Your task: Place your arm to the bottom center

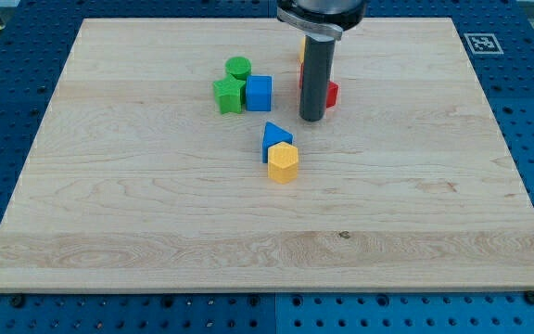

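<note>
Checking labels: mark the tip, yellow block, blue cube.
my tip [311, 120]: camera view, rod's very end.
yellow block [283, 161]: camera view, top face.
blue cube [260, 93]: camera view, front face.

Only blue triangle [274, 137] and yellow hexagon [284, 161] obstruct the bottom centre.

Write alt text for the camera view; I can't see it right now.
My tip rests on the wooden board near the view's top centre, just left of a partly hidden red block. Left sit a green cylinder, green block and blue cube; below, a blue block touches a yellow block.
</note>
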Tool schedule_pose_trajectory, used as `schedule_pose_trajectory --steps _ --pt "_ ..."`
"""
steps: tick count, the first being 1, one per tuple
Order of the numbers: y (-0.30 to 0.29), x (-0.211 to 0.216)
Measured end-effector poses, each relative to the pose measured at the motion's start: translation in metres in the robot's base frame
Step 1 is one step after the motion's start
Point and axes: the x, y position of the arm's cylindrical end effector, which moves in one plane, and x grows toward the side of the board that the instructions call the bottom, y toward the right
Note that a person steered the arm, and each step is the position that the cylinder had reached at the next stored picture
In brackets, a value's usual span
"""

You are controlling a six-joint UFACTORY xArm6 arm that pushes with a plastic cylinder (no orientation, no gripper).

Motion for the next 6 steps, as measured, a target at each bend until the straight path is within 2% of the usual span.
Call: schedule_pose_trajectory --steps 2,4,5,6 --pt "0.000 0.068" --pt "-0.005 0.163" --pt "-0.018 0.193" --pt "-0.030 0.193"
